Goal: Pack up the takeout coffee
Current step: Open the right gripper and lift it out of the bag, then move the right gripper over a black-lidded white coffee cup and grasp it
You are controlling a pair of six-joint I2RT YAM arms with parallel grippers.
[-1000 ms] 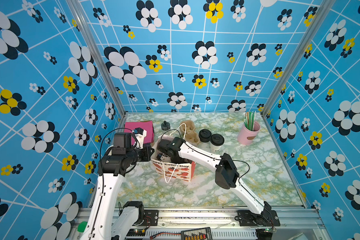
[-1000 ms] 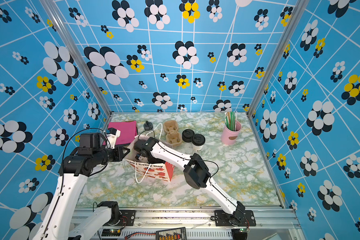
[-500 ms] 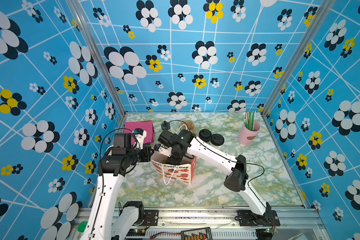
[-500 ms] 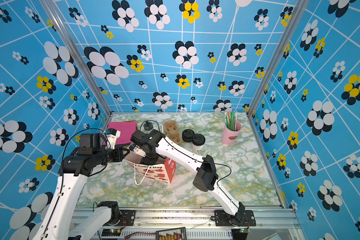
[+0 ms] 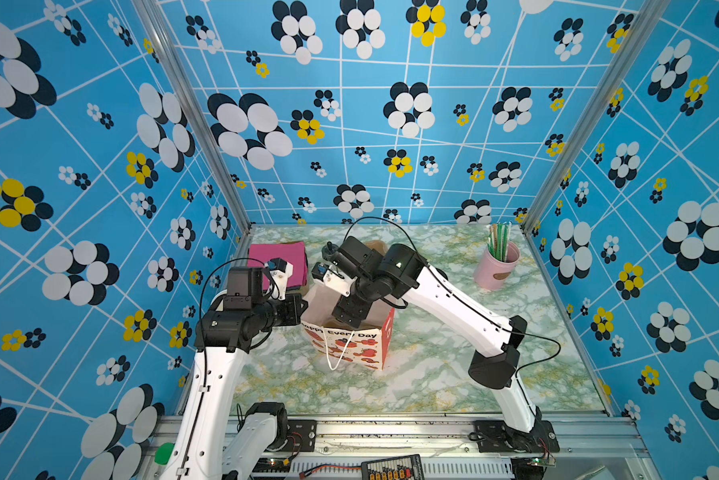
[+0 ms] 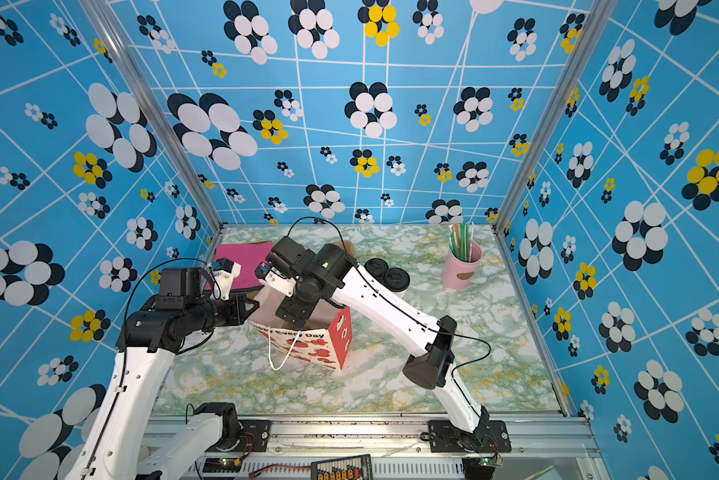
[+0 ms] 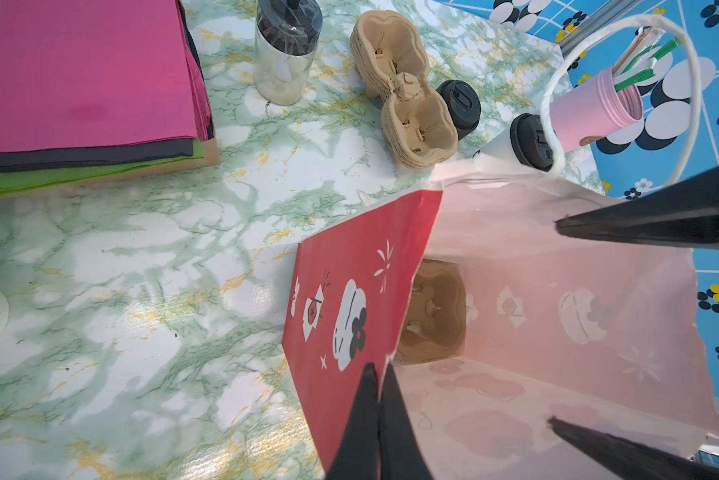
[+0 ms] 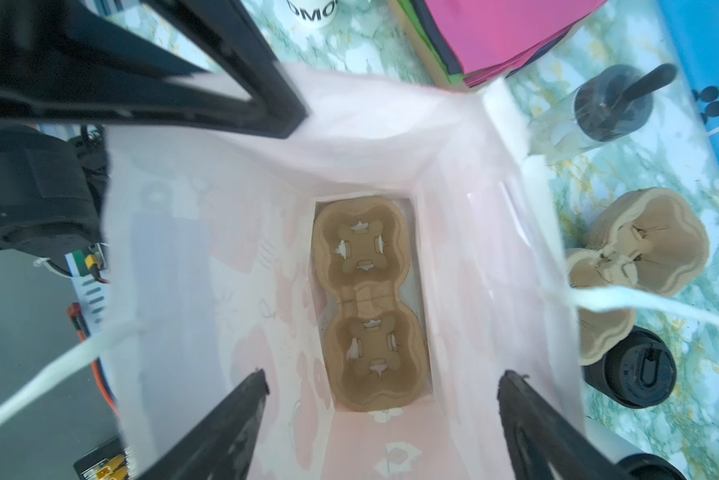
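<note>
The takeout coffee (image 6: 396,278), a white cup with a black sip lid, stands on the marble table behind the right arm; it also shows in the left wrist view as the coffee (image 7: 530,141) and at the edge of the right wrist view as the coffee (image 8: 611,446). A red and white paper bag (image 5: 351,343) stands open mid-table. My left gripper (image 7: 377,368) is shut on the bag's rim (image 7: 391,353). My right gripper (image 8: 385,376) hangs open in the bag's mouth, holding nothing. A brown cup carrier (image 8: 368,303) lies flat on the bag's bottom.
A squat stack of black lids (image 6: 376,266) sits beside the coffee. A stack of cardboard carriers (image 7: 407,91) and a clear jar (image 7: 285,54) stand behind the bag. Pink paper sheets (image 5: 277,257) lie at the back left, a pink straw holder (image 5: 497,266) at the back right.
My right gripper has opened wide and risen from deep inside the bag to its mouth, leaving the carrier on the bottom. The left gripper has kept its hold on the rim.
</note>
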